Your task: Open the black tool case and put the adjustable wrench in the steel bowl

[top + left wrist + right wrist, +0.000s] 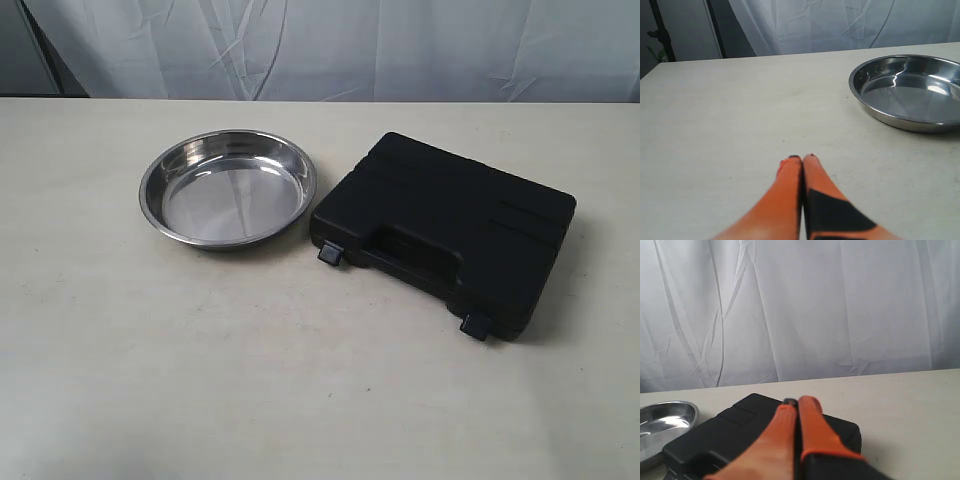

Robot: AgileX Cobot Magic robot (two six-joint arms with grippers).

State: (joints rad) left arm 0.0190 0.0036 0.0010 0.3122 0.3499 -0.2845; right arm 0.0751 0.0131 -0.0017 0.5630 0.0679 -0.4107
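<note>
Exterior view: the wide beige table (150, 380) lies bare along its near edge and toward its left edge; its side edges are cut off. The large rectangular black moulded plastic tool case (470, 215) sits toward the right edge, shut, its two small latches (329, 254) facing the near edge and its lid hiding the contents. The shiny round steel bowl (228, 190) rests just beside the case's left corner, closer to the far edge. Neither arm shows here. In the wrist views the left gripper (802, 159) hangs over bare tabletop and the right gripper (797, 401) over the case, both with orange fingers pressed together.
</note>
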